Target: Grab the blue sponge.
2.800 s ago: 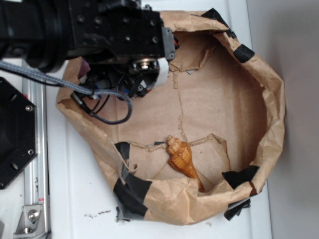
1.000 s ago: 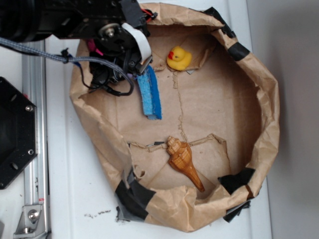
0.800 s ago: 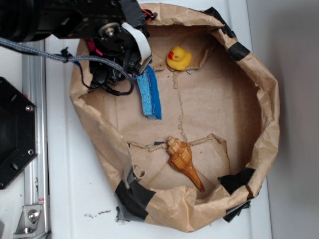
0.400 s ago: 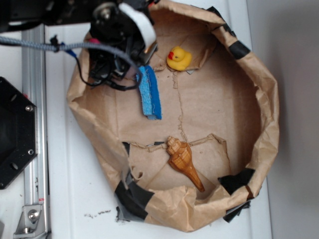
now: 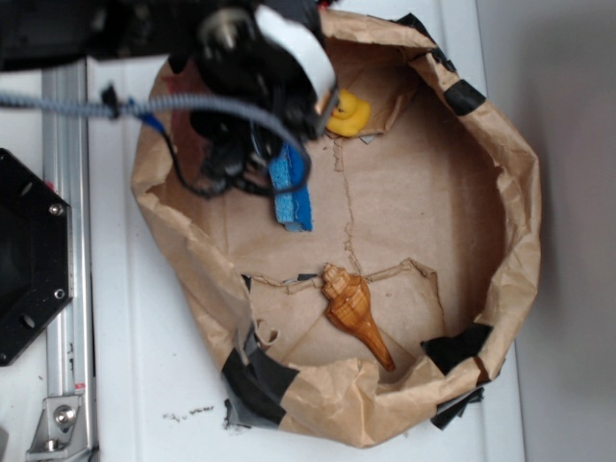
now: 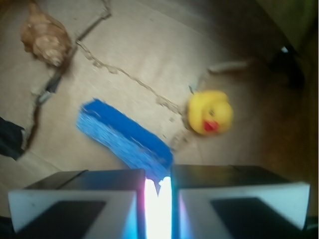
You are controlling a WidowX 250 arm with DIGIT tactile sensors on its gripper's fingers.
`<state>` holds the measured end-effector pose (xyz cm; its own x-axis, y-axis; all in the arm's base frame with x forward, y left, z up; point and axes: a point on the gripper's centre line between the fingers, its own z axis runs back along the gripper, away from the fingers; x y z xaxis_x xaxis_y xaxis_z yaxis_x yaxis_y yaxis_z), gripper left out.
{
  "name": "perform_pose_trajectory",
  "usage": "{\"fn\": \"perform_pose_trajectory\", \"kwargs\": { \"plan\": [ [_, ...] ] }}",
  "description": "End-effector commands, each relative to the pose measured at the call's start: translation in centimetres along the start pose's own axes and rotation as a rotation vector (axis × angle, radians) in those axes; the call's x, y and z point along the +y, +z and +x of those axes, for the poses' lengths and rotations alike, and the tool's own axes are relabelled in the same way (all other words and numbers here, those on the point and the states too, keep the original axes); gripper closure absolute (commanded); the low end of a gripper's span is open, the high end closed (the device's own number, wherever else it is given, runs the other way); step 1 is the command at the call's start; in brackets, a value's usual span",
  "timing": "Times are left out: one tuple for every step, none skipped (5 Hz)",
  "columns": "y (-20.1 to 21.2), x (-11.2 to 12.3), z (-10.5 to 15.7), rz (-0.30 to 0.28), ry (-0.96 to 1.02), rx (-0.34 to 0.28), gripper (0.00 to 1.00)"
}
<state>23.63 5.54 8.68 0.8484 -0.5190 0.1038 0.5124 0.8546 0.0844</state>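
The blue sponge (image 6: pixel 123 140) is a flat, bright blue rectangle with a rough, pitted face. It lies on the paper beyond the fingertips, beside the yellow duck (image 6: pixel 210 112).

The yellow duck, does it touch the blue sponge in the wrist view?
No, bare brown paper separates the yellow duck from the blue sponge.

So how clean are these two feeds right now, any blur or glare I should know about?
Wrist view: soft and blurred throughout, with a bright glare strip between the gripper pads at the bottom; the blue sponge and duck remain recognisable. Exterior view: evenly lit, the shell sharp, but the arm is smeared and covers part of the sponge.
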Motion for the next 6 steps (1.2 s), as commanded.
{"fn": "perform_pose_trajectory", "kwargs": {
  "plan": [
    [0.0, -0.5, 2.7, -0.011, 0.04, -0.018, 1.0],
    [0.0, -1.1, 2.9, -0.033, 0.031, -0.021, 1.0],
    [-0.3, -1.4, 2.1, -0.012, -0.048, 0.028, 0.0],
    [-1.3, -1.8, 0.8, -0.031, -0.146, 0.074, 0.0],
    [-2.0, -2.5, -0.4, -0.069, -0.203, 0.098, 0.0],
    [-2.9, -2.6, -0.7, -0.081, -0.344, 0.109, 0.0]
  ]
}}
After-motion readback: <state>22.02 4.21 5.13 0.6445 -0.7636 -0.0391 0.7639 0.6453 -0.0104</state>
